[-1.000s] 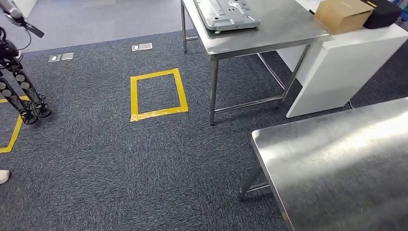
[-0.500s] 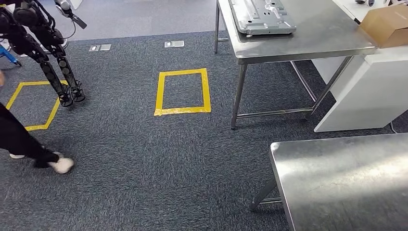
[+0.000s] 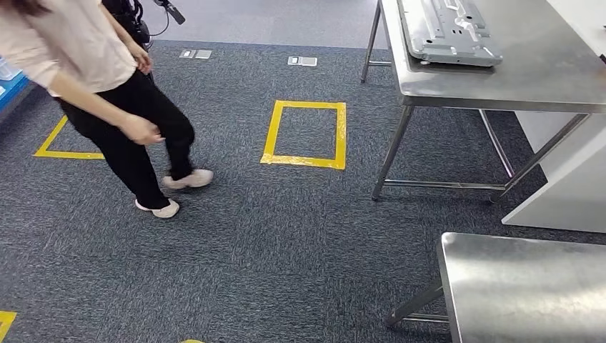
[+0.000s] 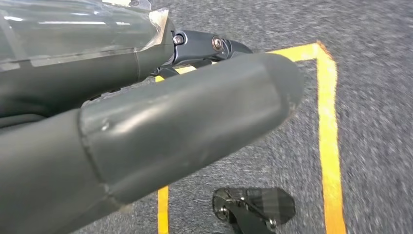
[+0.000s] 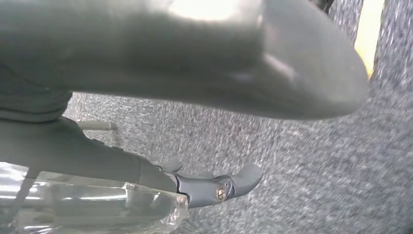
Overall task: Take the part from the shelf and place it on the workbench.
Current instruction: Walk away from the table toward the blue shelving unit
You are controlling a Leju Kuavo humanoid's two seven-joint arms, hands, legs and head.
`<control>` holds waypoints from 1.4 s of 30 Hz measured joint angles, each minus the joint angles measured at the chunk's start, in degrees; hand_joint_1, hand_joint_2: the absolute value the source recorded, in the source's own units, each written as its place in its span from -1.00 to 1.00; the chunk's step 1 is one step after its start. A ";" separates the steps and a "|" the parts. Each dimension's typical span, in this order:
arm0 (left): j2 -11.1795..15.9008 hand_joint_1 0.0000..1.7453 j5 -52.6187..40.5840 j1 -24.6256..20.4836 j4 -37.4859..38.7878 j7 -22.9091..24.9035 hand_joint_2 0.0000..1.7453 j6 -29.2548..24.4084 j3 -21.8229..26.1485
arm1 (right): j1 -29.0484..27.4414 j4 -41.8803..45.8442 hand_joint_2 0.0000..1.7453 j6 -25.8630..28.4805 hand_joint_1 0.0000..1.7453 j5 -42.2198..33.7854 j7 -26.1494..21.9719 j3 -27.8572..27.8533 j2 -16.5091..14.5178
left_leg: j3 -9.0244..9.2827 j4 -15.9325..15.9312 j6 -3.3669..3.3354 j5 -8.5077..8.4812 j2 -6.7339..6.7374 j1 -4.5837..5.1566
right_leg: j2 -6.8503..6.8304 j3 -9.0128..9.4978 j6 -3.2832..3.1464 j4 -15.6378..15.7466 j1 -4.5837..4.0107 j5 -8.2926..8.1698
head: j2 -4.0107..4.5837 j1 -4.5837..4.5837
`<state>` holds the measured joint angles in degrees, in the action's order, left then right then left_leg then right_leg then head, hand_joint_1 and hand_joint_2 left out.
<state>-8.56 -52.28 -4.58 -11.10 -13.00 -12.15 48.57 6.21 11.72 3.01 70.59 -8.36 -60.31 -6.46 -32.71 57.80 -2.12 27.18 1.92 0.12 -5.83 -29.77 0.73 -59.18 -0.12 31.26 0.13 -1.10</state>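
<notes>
A flat grey metal part [image 3: 450, 32] lies on the far steel table [image 3: 543, 78] at the upper right of the head view. My left hand [image 4: 160, 126] hangs over dark carpet beside a yellow tape line [image 4: 327, 146]; its thick thumb and dark fingers [image 4: 204, 46] are apart and hold nothing. My right hand [image 5: 195, 63] also hangs above the carpet, its fingers [image 5: 229, 185] spread away from the thumb with nothing between them.
A person [image 3: 107, 86] in a pale top and black trousers walks across the carpet at the left. A yellow tape rectangle [image 3: 304, 105] marks the floor ahead. A second steel table [image 3: 529, 286] stands near at the lower right, a white cabinet [image 3: 564, 200] behind it.
The whole picture has shifted, so the camera has turned to the left. The tables now sit further right, and the person has walked into view at the left.
</notes>
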 joint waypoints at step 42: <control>-0.32 -1.00 0.00 0.17 0.00 0.85 -1.00 -0.02 0.02 | -0.58 -0.05 -1.00 -0.87 -1.00 0.80 0.09 0.57 0.49 | -0.36 0.66 0.65 -0.12 -8.49 -0.39 | 8.54 -0.94 1.53 -0.02 1.64 -0.94 | 0.00 0.10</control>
<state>-8.87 -52.28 -4.41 -11.10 -12.15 -12.17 48.59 5.62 11.66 2.13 71.39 -8.27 -59.73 -5.97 -33.07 58.46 -1.46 27.07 -6.56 -0.26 2.71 -30.71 2.26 -59.20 1.52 30.32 0.13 -1.00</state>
